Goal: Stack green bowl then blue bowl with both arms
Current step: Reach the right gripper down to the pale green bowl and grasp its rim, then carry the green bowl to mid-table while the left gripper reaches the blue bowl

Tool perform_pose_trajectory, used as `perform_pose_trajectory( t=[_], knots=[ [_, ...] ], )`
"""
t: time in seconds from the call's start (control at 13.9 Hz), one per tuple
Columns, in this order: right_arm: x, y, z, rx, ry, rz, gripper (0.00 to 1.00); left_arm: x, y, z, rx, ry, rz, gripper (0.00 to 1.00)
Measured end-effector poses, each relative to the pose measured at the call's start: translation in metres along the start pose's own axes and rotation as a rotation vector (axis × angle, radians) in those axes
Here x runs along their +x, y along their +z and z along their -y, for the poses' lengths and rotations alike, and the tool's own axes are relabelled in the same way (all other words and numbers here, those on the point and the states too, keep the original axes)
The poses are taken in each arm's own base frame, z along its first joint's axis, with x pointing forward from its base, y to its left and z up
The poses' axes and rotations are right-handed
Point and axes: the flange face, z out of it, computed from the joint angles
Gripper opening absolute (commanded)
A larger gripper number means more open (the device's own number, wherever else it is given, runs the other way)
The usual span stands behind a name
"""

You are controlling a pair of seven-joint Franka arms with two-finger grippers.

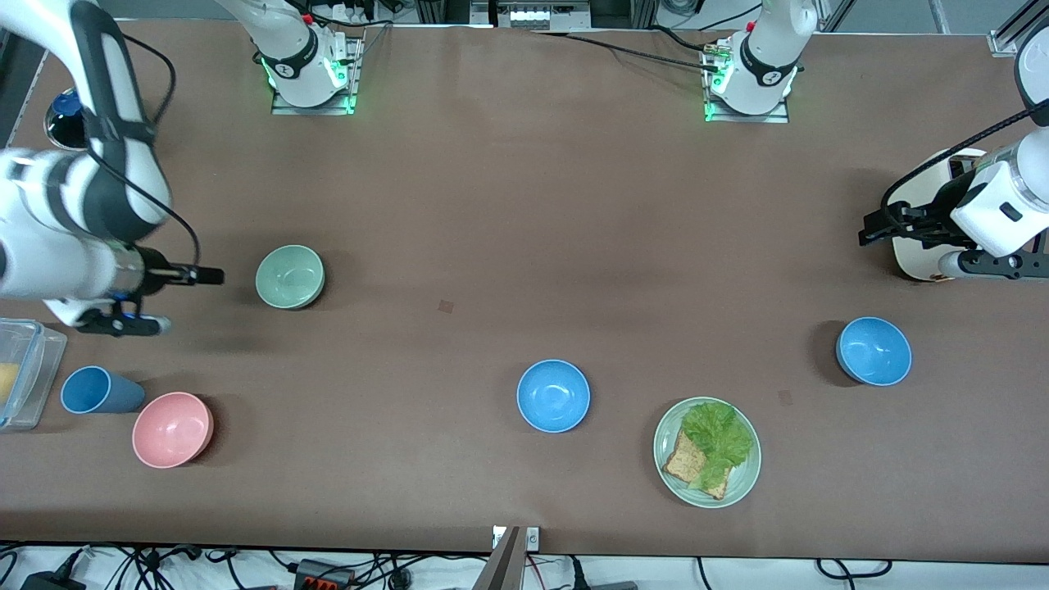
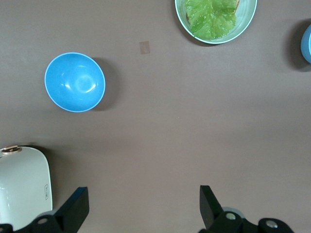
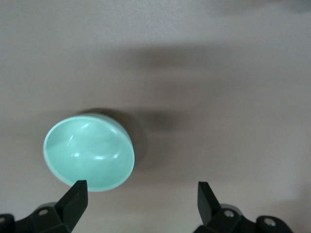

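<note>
Nothing stacked yet, basically square one.

Nearest the camera on the brown bench (image 1: 492,205): wide pale-green plate with lettuce and toast (image 1: 706,451), plus a small pink bowl (image 1: 172,428) and a taller blue cup (image 1: 97,390) down at the right arm's end. Not part of the job.

Then the glossy sky-blue bowl (image 1: 553,395) mid-bench, sitting upright and empty. Lookalike second sky-blue bowl (image 1: 874,351) a bit farther back, toward the left arm's end.

Farther still, the small matte mint-green bowl (image 1: 290,277), also upright, empty, untouched.

Right end effector (image 1: 168,299) hanging just beside the mint-green bowl, fingers spread wide, holding nothing; same bowl visible right by one finger in the right wrist view (image 3: 89,155).

Left end effector (image 1: 881,227) up over the left arm's end of the bench, near a white appliance (image 1: 918,258), fingers apart and empty too.

Still to do: everything. Probably a green grab first, going by where the right arm sits.
</note>
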Motion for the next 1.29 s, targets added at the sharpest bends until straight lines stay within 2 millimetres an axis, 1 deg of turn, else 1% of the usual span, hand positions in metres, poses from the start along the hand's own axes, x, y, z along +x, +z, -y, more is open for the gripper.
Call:
perform_pose_trajectory(
  t=[0.07,0.22,0.36,0.5,0.65,0.72,0.79,0.93,1.01,1.08,1.22,1.29],
  knots=[
    [0.004,0.02,0.006,-0.004,-0.009,-0.004,1.0,0.0,0.0,0.0,0.0,-0.001,0.0,1.0],
    [0.004,0.058,0.016,-0.01,-0.026,0.01,1.0,0.0,0.0,0.001,0.0,-0.001,0.0,1.0],
    [0.003,0.083,0.021,-0.014,-0.034,0.035,1.0,0.0,0.0,0.001,0.0,-0.002,0.0,1.0],
    [0.004,0.098,0.025,-0.017,-0.039,0.056,0.63,0.0,0.0,0.001,0.0,-0.002,0.0,1.0],
    [0.004,0.107,0.032,-0.022,-0.05,0.071,0.51,0.0,0.0,0.002,0.0,-0.003,0.0,1.0],
    [0.004,0.111,0.035,-0.024,-0.051,0.078,0.48,0.0,0.0,0.002,0.0,-0.003,0.0,1.0],
    [0.004,0.116,0.036,-0.025,-0.051,0.086,0.4,0.0,0.0,0.002,0.0,-0.003,0.0,1.0],
    [0.003,0.124,0.035,-0.026,-0.048,0.101,0.18,0.0,0.0,0.002,0.0,-0.004,0.0,1.0],
    [0.002,0.125,0.036,-0.026,-0.048,0.104,0.06,0.0,0.0,0.002,0.0,-0.004,0.001,1.0],
    [0.002,0.125,0.036,-0.026,-0.049,0.103,0.0,0.0,0.0,0.002,0.0,-0.004,0.001,1.0],
    [0.001,0.123,0.038,-0.025,-0.052,0.106,0.0,0.0,0.001,0.002,0.0,-0.004,0.004,1.0],
    [0.0,0.117,0.041,-0.025,-0.057,0.105,0.0,0.0,0.001,0.002,0.0,-0.004,0.005,1.0]
  ],
)
